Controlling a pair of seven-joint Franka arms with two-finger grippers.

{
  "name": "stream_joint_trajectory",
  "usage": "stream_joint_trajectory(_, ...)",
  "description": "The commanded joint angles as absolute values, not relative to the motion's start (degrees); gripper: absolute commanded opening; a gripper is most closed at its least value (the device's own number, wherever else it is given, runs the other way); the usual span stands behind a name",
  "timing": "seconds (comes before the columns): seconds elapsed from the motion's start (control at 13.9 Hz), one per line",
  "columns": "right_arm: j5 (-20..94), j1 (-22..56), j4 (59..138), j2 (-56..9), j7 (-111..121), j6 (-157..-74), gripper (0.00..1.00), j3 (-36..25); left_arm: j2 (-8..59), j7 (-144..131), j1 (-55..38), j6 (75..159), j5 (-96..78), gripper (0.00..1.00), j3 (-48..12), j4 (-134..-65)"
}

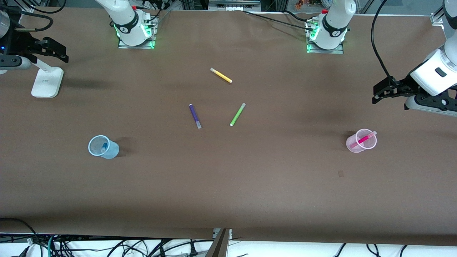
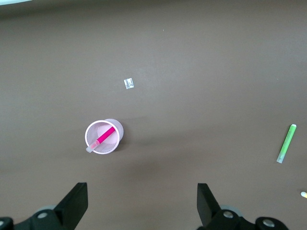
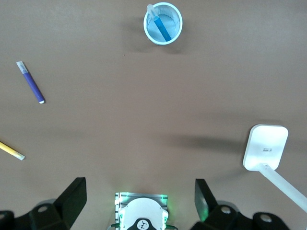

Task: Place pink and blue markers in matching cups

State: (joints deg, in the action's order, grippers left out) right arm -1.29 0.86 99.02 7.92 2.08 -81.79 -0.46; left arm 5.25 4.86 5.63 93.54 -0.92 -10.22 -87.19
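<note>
The pale blue cup (image 1: 113, 152) stands upright toward the right arm's end of the table, with the blue marker (image 1: 104, 146) inside it. They also show in the right wrist view as cup (image 3: 179, 28) and marker (image 3: 161, 26). The pale pink cup (image 1: 351, 145) stands toward the left arm's end and holds the pink marker (image 1: 363, 139), its cap leaning on the rim. They also show in the left wrist view as cup (image 2: 118, 129) and marker (image 2: 102, 138). My left gripper (image 1: 379, 93) (image 2: 142, 201) is open and empty, up in the air beside the pink cup. My right gripper (image 1: 60, 52) (image 3: 140, 199) is open and empty, high over the right arm's end.
A purple marker (image 1: 195, 116), a lime-green marker (image 1: 237, 114) and a yellow marker (image 1: 221, 75) lie mid-table. A white stand (image 1: 47, 82) sits under the right gripper. A small scrap (image 2: 128, 83) lies near the pink cup. The arms' bases (image 1: 135, 34) stand at the table's back edge.
</note>
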Motion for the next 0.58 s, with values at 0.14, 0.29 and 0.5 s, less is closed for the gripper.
stream_joint_trajectory(0.14, -1.67, 0.62, 96.07, 7.56, 0.96, -79.19, 1.0, -0.53, 4.13, 4.83, 6.15, 94.13, -1.32, 1.0, -10.63, -88.33)
stream_joint_trajectory(0.29, -1.58, 0.53, 92.39, 4.5, 1.05, -78.14, 1.0, -0.44, 4.04, 4.83, 6.15, 94.13, -1.32, 1.0, -10.63, -88.33)
stream_joint_trajectory(0.5, -1.41, 0.09, 90.26, 2.81, 1.14, -76.9, 1.0, -0.53, 4.04, 4.83, 6.15, 94.13, -1.32, 1.0, -10.63, -88.33)
